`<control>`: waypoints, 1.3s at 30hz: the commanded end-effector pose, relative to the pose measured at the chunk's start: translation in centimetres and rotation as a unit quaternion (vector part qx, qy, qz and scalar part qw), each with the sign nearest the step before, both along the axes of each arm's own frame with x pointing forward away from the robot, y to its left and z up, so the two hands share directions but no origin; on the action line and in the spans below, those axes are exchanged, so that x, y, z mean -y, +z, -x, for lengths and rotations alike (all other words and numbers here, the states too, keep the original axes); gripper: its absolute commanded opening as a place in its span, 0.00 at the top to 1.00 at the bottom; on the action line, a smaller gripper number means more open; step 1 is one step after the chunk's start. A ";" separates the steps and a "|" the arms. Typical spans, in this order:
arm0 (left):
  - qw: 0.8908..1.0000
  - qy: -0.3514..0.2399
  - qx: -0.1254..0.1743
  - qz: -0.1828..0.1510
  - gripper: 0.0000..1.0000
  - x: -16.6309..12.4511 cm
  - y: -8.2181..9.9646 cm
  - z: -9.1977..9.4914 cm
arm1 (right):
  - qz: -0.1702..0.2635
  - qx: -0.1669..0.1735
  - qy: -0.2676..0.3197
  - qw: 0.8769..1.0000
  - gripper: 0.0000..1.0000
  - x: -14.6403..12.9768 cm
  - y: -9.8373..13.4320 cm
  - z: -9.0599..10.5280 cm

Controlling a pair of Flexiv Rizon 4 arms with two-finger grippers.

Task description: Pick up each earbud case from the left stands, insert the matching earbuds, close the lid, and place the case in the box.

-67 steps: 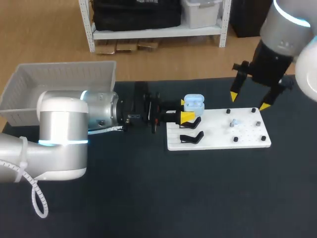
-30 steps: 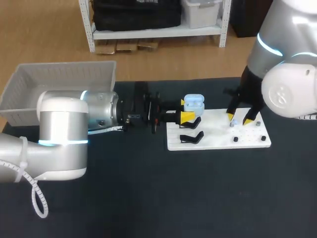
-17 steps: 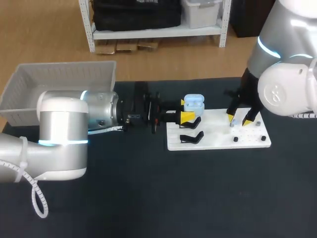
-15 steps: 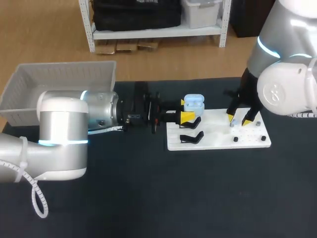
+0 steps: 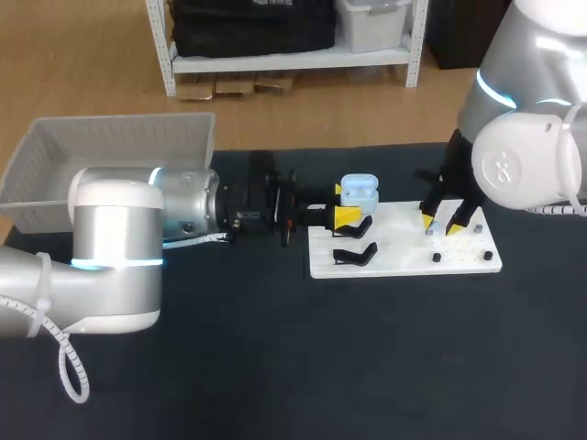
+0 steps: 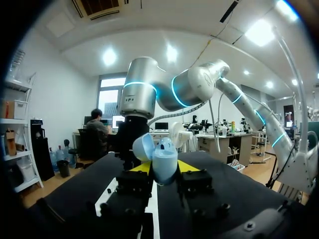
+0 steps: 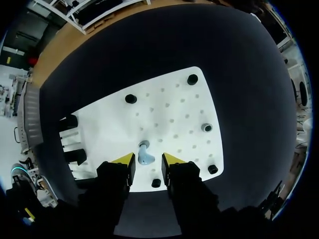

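Observation:
My left gripper (image 5: 345, 205) is shut on a light blue earbud case (image 5: 359, 190) with its lid open, held above the left end of the white board (image 5: 404, 262). From the left wrist, the case (image 6: 160, 160) sits between the yellow tips. My right gripper (image 5: 443, 223) is down at the board's right part. In the right wrist view its fingers (image 7: 125, 160) stand either side of a small light blue earbud (image 7: 145, 158) lying on the board (image 7: 169, 119), with narrow gaps to both, so the right gripper (image 7: 148, 160) is open.
Two black stands (image 5: 354, 253) sit empty at the board's left end. Small black pegs (image 7: 130, 98) dot the board around the earbud. A grey basket (image 5: 110, 145) stands at the table's back left, behind my left arm.
My right gripper came down from above the board's far right corner to the earbud, and its fingers have narrowed around it. The left arm and case have not moved.

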State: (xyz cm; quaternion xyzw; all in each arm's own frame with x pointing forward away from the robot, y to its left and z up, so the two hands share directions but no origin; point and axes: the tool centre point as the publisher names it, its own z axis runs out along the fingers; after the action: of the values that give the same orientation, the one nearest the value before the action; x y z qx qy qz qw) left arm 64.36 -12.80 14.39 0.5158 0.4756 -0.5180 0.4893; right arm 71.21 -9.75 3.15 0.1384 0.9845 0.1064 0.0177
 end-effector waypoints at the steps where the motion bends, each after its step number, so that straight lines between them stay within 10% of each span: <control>1: 1.000 0.001 0.001 0.002 1.00 0.0 -0.1 0.0 | 0.001 -0.001 0.000 1.000 0.67 -0.1 -0.1 -0.1; 25: 1.000 0.001 0.001 0.002 1.00 0.0 -0.1 0.0 | 0.006 -0.003 -0.001 1.000 0.74 0.0 -0.3 -0.6; 39: 1.000 0.001 0.001 0.002 1.00 0.0 -0.1 0.0 | 0.008 -0.008 -0.002 1.000 1.00 0.1 -0.4 -0.6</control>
State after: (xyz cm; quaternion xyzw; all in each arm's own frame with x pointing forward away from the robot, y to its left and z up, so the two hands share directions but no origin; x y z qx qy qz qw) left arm 64.36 -12.80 14.39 0.5158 0.4756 -0.5180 0.4893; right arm 71.79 -9.82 2.75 0.1409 0.9851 0.0976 0.0133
